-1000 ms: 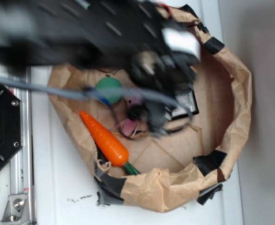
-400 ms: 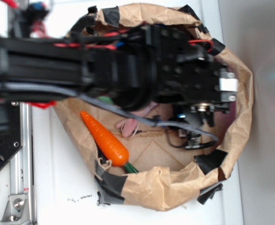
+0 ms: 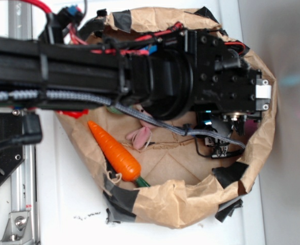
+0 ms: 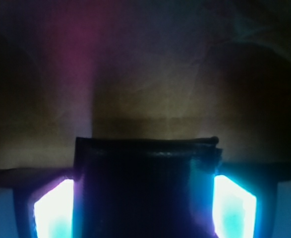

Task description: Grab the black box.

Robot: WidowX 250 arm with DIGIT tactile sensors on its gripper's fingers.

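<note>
Two glowing fingers (image 4: 53, 210) flank the black box (image 4: 145, 188) in our wrist view, so our gripper (image 4: 145, 218) stands open astride it inside the paper-walled bin (image 3: 190, 204). We judge we are at the grasp itself; next we must close squarely, then lift.

A robotics lab bench — aluminium rail (image 3: 23, 194), bundled cables (image 3: 52, 94), taped paper bin (image 3: 180, 204).
</note>
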